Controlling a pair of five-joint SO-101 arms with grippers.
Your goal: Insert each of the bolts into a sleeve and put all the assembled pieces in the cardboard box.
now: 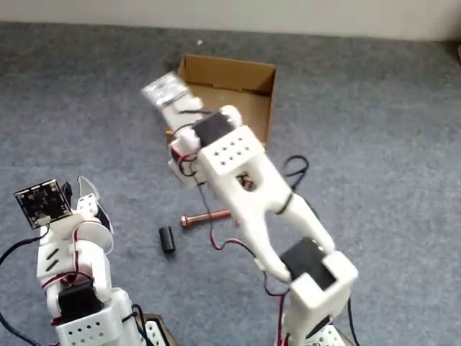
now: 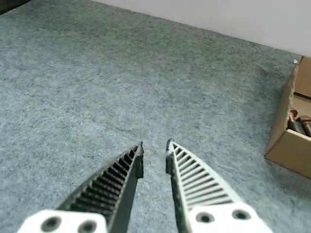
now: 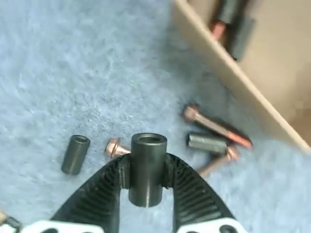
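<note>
My right gripper (image 3: 147, 167) is shut on an upright black sleeve (image 3: 147, 160), held above the grey carpet just outside the cardboard box (image 1: 232, 85). Below it lie another sleeve (image 3: 75, 154), a copper bolt head (image 3: 113, 147), a long bolt (image 3: 216, 126), a third sleeve (image 3: 207, 143) and a bolt end (image 3: 219, 162). An assembled piece (image 3: 234, 24) lies inside the box. In the high view a bolt (image 1: 205, 218) and a sleeve (image 1: 167, 239) rest on the carpet between the arms. My left gripper (image 2: 154, 153) hangs open and empty over bare carpet at the near left.
The box wall (image 3: 228, 68) stands close beside the loose parts. The right arm (image 1: 245, 180) stretches across the middle and covers part of the box front. Red and black cables (image 1: 223, 241) trail near the lone bolt. The box corner (image 2: 290, 133) shows pieces inside.
</note>
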